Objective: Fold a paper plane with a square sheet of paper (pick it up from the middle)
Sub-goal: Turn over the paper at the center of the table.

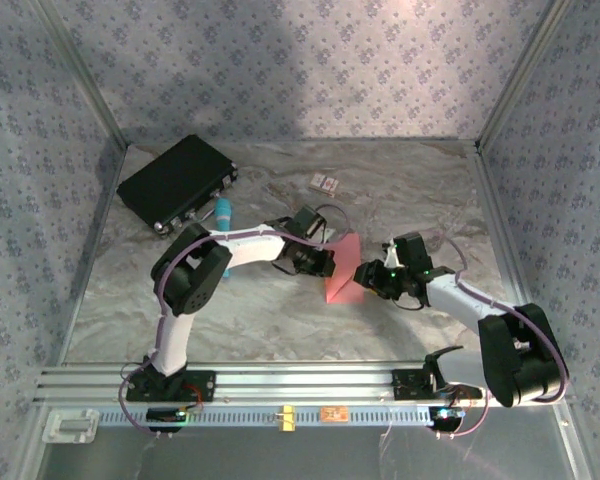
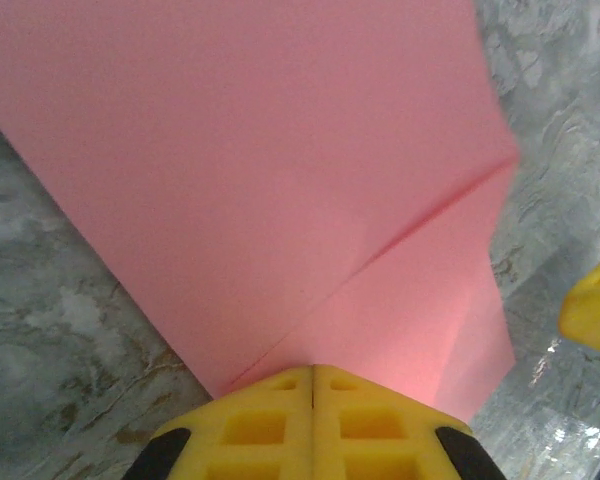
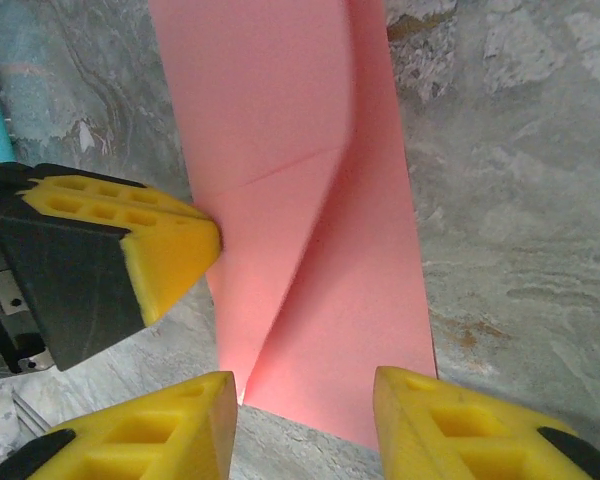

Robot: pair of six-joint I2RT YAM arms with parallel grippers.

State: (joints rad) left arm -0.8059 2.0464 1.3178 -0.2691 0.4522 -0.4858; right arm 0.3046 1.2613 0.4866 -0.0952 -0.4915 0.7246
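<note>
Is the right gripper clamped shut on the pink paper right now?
No, the right gripper is open: its yellow fingers stand well apart, with the pink paper edge in the gap.

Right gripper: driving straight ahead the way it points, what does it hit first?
The right gripper would likely meet the pink paper first: its near edge lies just ahead between the open jaws. Depth is hard to judge.

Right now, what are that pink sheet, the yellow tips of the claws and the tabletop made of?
Pink sheet: thin paper, matte; it holds sharp creases. Yellow pads: probably foam or soft rubber, matte, with moulded square pockets. Tabletop: grey marble-like veining with a slight sheen; it could be stone or just a printed covering, hard to tell.
</note>
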